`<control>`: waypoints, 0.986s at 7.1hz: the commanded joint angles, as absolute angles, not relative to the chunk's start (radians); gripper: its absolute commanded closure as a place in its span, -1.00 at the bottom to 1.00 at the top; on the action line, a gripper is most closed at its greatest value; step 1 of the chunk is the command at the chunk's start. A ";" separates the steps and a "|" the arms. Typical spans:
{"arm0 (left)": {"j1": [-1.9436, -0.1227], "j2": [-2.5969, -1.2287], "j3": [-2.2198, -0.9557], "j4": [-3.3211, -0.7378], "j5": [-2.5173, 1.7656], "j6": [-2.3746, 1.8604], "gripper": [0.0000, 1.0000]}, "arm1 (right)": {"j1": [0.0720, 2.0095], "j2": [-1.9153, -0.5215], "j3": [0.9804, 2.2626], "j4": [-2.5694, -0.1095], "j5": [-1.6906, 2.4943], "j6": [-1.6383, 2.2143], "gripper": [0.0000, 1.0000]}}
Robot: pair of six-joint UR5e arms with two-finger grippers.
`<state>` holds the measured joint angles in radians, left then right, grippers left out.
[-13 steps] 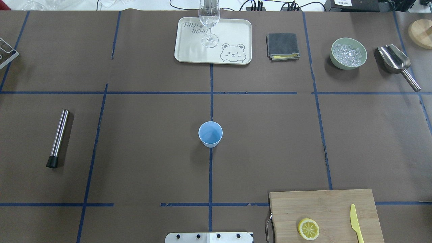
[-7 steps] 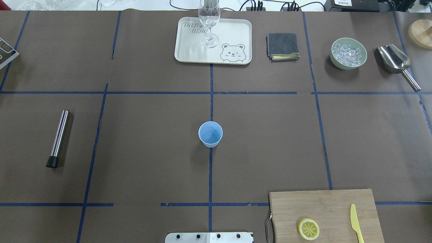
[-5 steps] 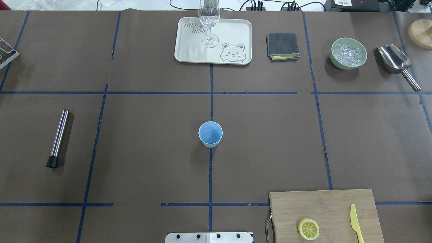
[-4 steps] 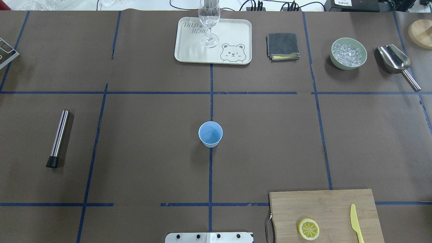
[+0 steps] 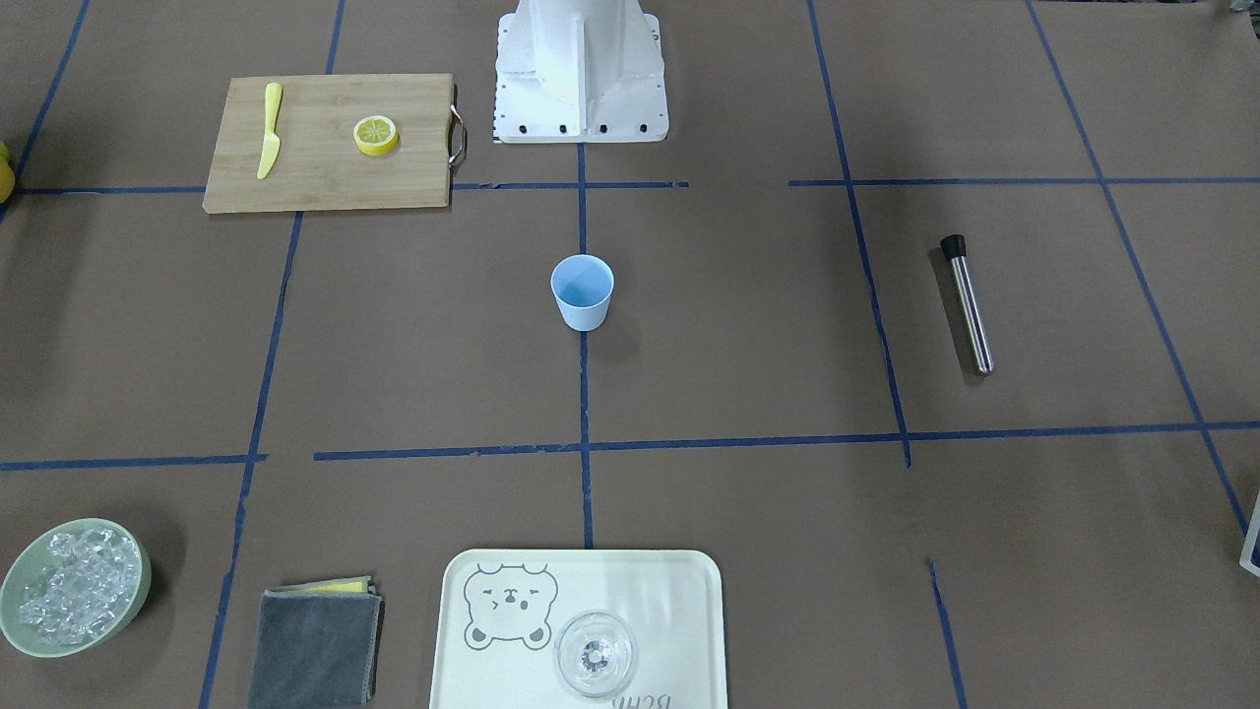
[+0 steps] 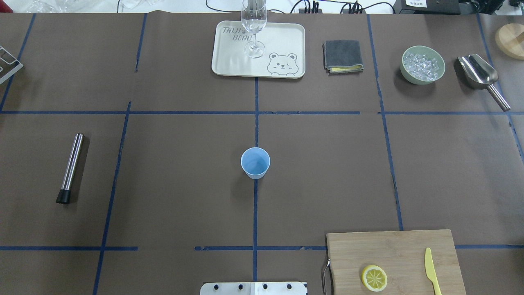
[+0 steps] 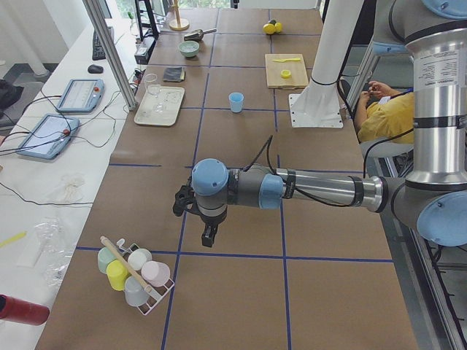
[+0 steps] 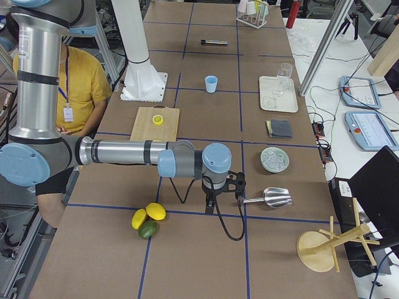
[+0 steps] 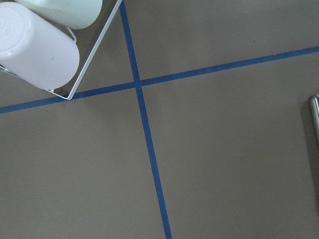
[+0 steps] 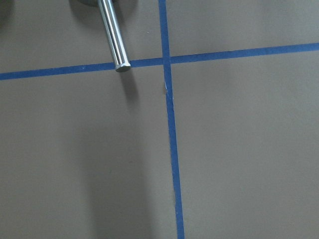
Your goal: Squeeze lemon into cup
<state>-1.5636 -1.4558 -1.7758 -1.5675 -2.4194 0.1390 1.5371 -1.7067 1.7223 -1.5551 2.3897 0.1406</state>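
table — brown-papered, blue-taped | cup | cutting board | tray | cloth | bowl | scoop | rod

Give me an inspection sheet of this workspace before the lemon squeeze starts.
Surface: table covered in brown paper with blue tape lines.
Job's things: lemon lies flat on the cutting board; cup stands upright mid-table, apart from it.
Clutter: knife, tray with glass, cloth, bowl of ice, scoop, metal rod, cup rack.
Grippers: left gripper and right gripper hang over bare table, far from both; both are open.
Cables: black cables along the far edge.
Surroundings: a person in yellow sits behind the robot.
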 commanded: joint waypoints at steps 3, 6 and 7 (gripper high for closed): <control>-1.566 -1.454 -1.789 -1.569 -2.419 0.141 -1.00 | 1.536 -1.724 1.746 -1.537 2.427 0.138 -1.00; -1.566 -1.454 -1.789 -1.569 -2.419 0.141 -1.00 | 1.510 -1.765 1.819 -1.517 2.479 0.146 -1.00; -1.566 -1.454 -1.790 -1.569 -2.419 0.140 -1.00 | 1.443 -1.822 1.923 -1.516 2.467 0.182 -1.00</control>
<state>-1.5662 -1.4542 -1.7895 -1.5693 -2.4191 0.1408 1.5020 -1.7667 1.8210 -1.5187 2.4727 0.1517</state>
